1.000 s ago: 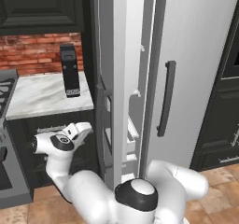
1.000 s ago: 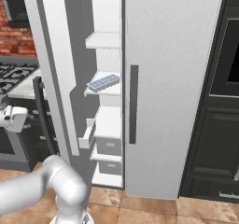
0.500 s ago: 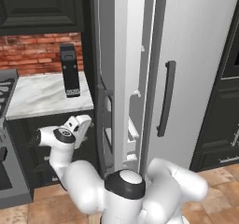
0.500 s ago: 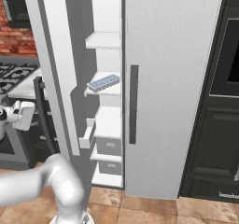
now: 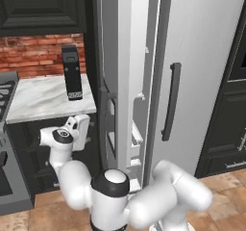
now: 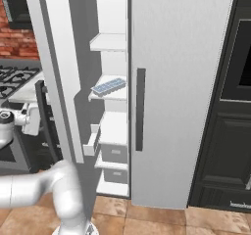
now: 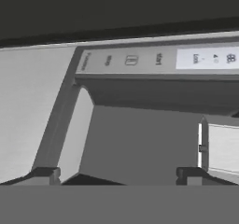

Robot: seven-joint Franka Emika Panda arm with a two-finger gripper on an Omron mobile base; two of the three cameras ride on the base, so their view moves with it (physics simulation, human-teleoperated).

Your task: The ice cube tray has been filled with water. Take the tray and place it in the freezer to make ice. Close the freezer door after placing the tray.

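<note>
Small white ice cube tray (image 6: 108, 86) shelved. Pincer (image 7: 119, 173) released, facing silver-grey freezer door's (image 5: 126, 76) dispenser recess; push flat toward 3 o'clock, avoiding recess.

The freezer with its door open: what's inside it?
Inside the freezer are white shelves. The ice cube tray lies on a middle shelf, and two drawers sit lower down. The open freezer door hides the left part of the interior.

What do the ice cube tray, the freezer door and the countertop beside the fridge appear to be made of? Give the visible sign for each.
Ice cube tray: probably matte white plastic, judging by its pale blue cell grid.
Freezer door: looks like brushed metal, an even silver-grey with a dark bar handle.
Countertop: seemingly polished marble, white with grey veining.
</note>
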